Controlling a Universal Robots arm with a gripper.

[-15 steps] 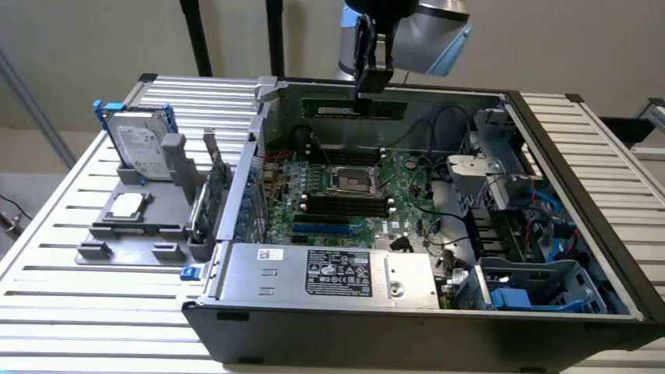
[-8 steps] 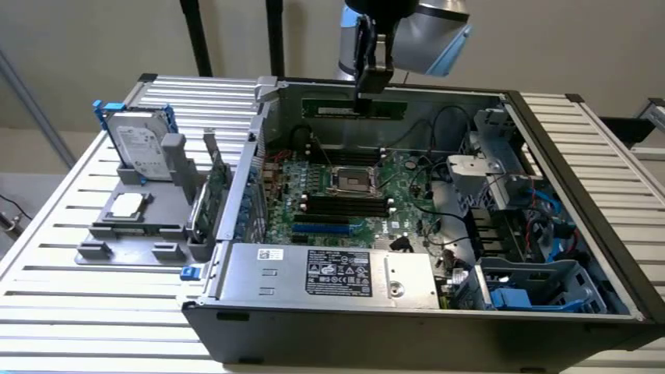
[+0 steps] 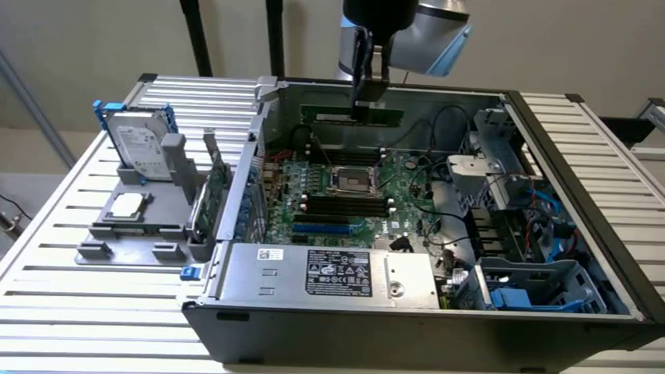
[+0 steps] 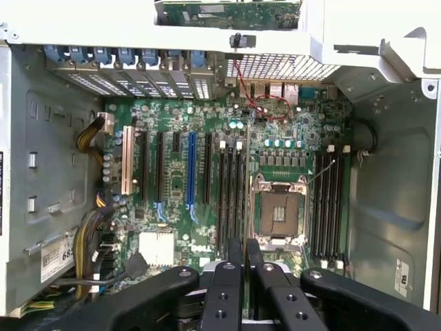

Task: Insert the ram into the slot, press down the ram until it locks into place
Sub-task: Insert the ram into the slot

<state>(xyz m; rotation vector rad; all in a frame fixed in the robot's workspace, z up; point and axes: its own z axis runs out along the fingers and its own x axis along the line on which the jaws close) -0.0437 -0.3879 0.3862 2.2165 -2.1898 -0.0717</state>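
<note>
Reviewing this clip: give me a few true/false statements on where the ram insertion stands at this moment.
1. The pincer grips the ram above the open computer case. True.
2. The ram is seated in one of the black memory slots. False: it hangs in the air over the motherboard, and the slots look empty.
3. A cooler covers the CPU socket. False: the socket is bare.
4. A hard drive stands in a grey fixture on the table, at the exterior view's left of the case. True.
</note>
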